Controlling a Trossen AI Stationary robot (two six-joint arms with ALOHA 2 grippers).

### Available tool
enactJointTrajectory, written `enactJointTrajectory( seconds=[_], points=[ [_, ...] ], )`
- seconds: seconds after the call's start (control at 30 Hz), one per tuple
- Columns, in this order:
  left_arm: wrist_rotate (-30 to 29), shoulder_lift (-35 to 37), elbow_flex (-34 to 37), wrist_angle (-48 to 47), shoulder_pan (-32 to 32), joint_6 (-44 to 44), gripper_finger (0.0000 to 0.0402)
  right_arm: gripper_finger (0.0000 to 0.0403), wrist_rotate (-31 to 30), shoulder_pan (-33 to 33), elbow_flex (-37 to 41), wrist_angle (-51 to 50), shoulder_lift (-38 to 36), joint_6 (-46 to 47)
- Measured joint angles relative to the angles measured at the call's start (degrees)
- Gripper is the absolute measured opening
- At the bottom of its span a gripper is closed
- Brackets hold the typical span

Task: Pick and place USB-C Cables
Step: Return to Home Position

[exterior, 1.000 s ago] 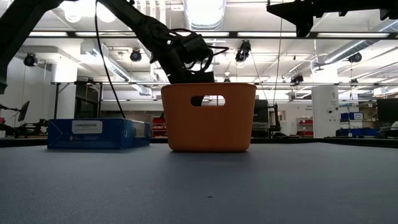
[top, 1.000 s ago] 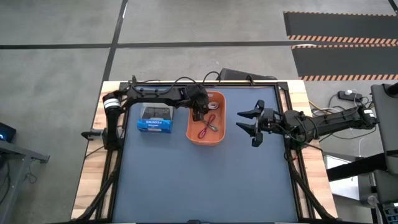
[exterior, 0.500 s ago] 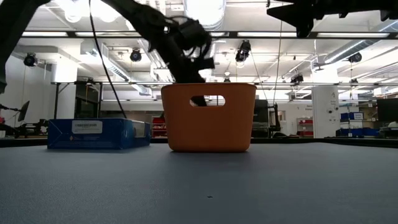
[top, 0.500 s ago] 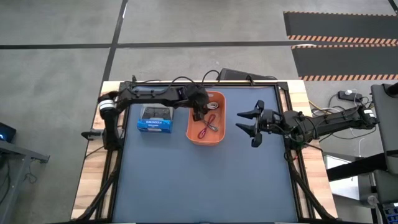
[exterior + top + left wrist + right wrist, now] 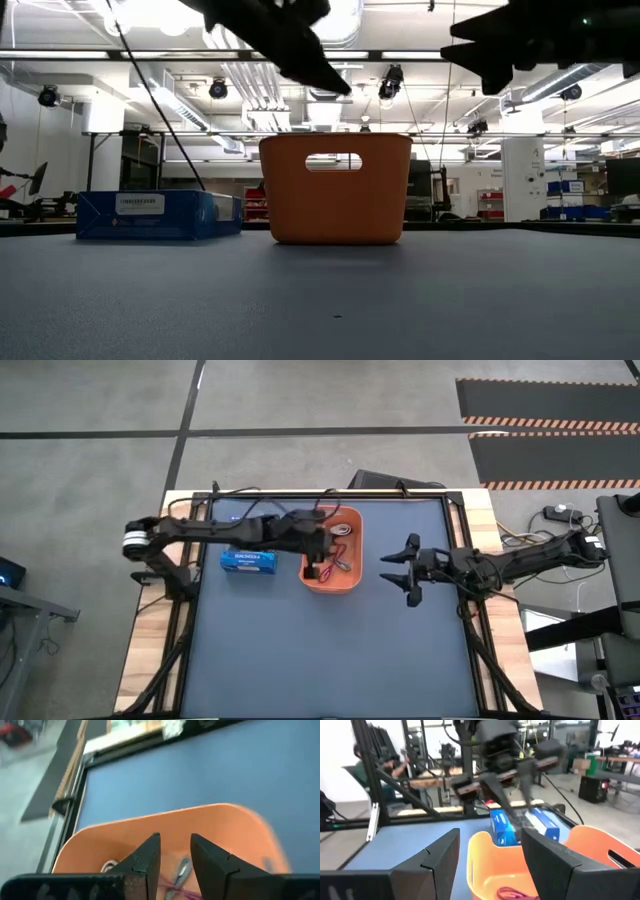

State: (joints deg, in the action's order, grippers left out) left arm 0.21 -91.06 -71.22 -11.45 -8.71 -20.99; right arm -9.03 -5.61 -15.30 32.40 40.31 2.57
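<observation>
An orange basket (image 5: 352, 584) stands at the table's far middle. Inside it lie a red cable (image 5: 338, 556), also in the right wrist view (image 5: 512, 894), a white cable (image 5: 347, 528) and a grey plug (image 5: 183, 869). My left gripper (image 5: 320, 565) hangs above the basket's left half, clear over its rim in the low view (image 5: 335, 85). It is open, with nothing between its fingers (image 5: 175, 852). My right gripper (image 5: 392, 568) floats to the right of the basket, partly open and empty (image 5: 490, 850).
A blue-and-black retail box (image 5: 248, 559) lies flat just left of the basket. Black frame rails (image 5: 300, 494) run along the table's far edge and both sides. The wide near half of the blue mat (image 5: 330, 660) is bare.
My left gripper has risen out of the basket, clear above its rim, and drifted slightly toward the near edge, empty. My right gripper has sunk a little while staying open. The cables in the basket have not moved.
</observation>
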Motion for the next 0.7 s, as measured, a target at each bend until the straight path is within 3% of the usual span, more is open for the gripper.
enactJointTrajectory(
  seconds=[0.2, 0.5, 0.7],
  points=[
    [2.8, 10.8, 11.7, 8.1, 3.4, -0.6, 0.0091, 0.0203, 0.4, 0.0, 5.5, 9.6, -0.8, -1.3],
    [3.1, 28.8, 29.6, 20.5, 4.1, 1.7, 0.0091, 0.0203, -0.1, 0.7, 6.1, 9.9, -5.0, -5.1],
    [3.1, 39.9, 37.7, 23.2, 4.0, 3.8, 0.0091, 0.0203, -0.2, 1.9, 6.1, 9.5, -7.2, -6.3]
  ],
)
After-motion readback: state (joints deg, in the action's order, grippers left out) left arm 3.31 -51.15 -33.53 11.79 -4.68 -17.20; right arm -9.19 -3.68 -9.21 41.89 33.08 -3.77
